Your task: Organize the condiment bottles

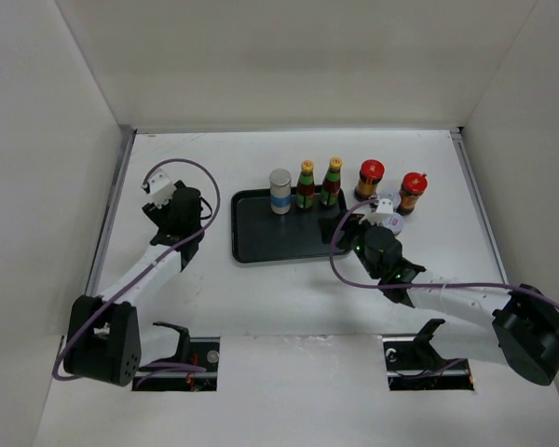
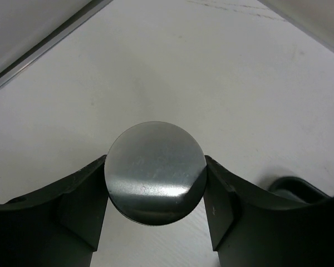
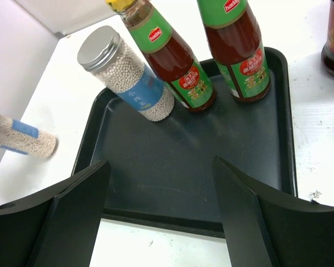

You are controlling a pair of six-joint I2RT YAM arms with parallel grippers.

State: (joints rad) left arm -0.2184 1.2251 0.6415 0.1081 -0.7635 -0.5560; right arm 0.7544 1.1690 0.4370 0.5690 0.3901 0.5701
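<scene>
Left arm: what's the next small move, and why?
Probably carry the silver-topped cylinder, clamped in the left gripper, right toward the black tray; its twin already stands there, with bare tray beside it.

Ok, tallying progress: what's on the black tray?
Three stand on the tray, at its far edge: a silver-topped cylinder and two green-labelled bottles. The rest looks bare; the right gripper hides part of its near edge.

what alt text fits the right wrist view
A black tray holds a silver-topped cylinder and two green-labelled bottles along its far edge. The right gripper hovers over it, jaws open; a second cylinder shows left of the tray.
</scene>
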